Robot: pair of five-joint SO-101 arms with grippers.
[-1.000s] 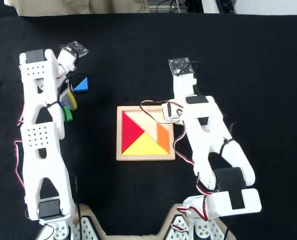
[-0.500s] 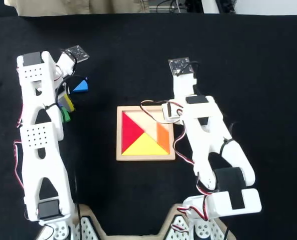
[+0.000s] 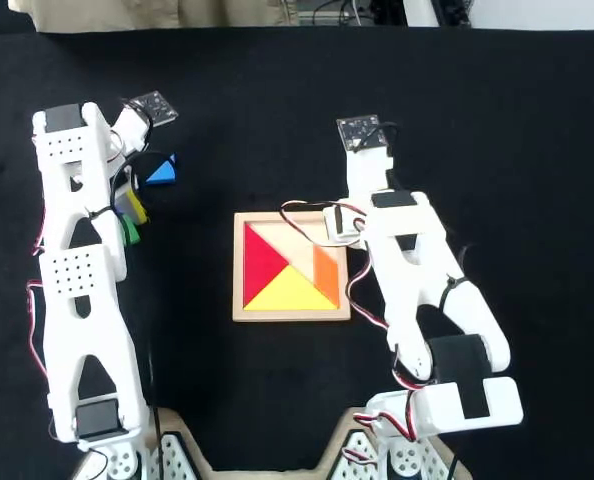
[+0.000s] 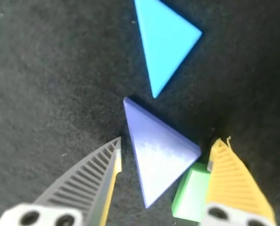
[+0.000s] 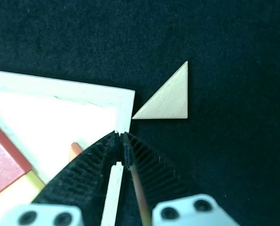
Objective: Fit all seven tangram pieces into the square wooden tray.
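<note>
Left end effector (image 4: 168, 141) spread, straddling purple triangle (image 4: 159, 155) on tabletop (image 3: 497, 150), 10 o'clock of tray (image 3: 291, 316). Piece judged light, rigid, thin, slick: pinch across opposite edges, mid-body. Right end effector (image 5: 123, 139) pressed together at tray corner.

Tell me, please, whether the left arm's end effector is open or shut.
Open: the left end effector straddles the purple triangular piece, fingers apart.

surface: matte black cloth-covered table (image 3: 537, 150) — evenly lit | far edge, left: beige fabric strip (image 3: 127, 12) | far edge, middle: dark tangled cables (image 3: 347, 10) | far edge, right: plain white surface (image 3: 547, 12)
</note>
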